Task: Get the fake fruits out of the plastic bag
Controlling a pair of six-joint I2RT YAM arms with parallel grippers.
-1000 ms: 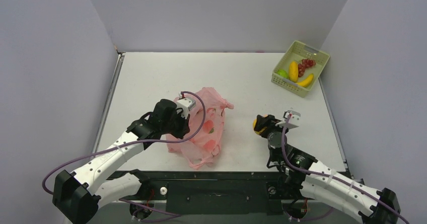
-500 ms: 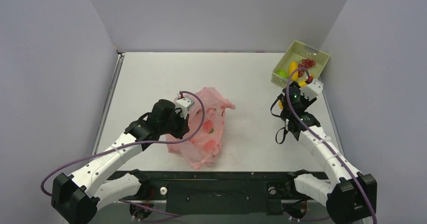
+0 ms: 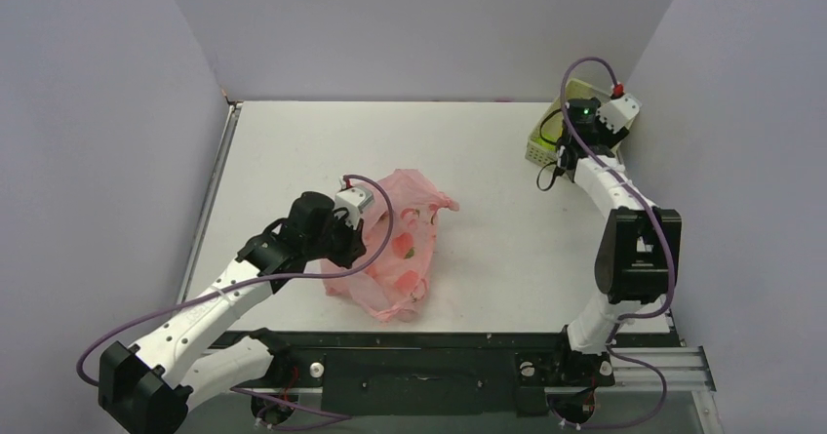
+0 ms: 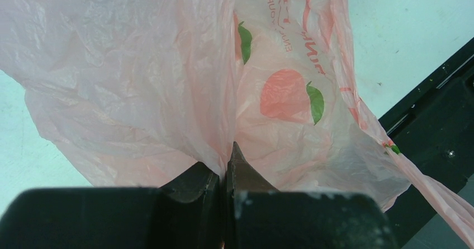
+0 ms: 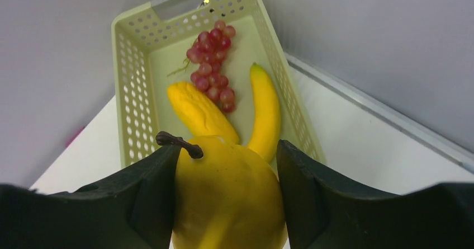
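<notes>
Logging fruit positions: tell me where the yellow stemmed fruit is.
Right wrist view: the yellow stemmed fruit sits clamped in the right gripper, at the pale green basket in the table's far right corner.

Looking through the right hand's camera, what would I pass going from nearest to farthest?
Stemmed yellow fruit → yellow oval fruit → grape bunch → basket's far wall. The banana overlaps several, so it is left out.

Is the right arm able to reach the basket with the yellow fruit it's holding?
Probably yes. The right gripper, shut on the yellow fruit, is right at the basket. Its top is open and nothing stands between them. The grapes and banana leave some room.
</notes>
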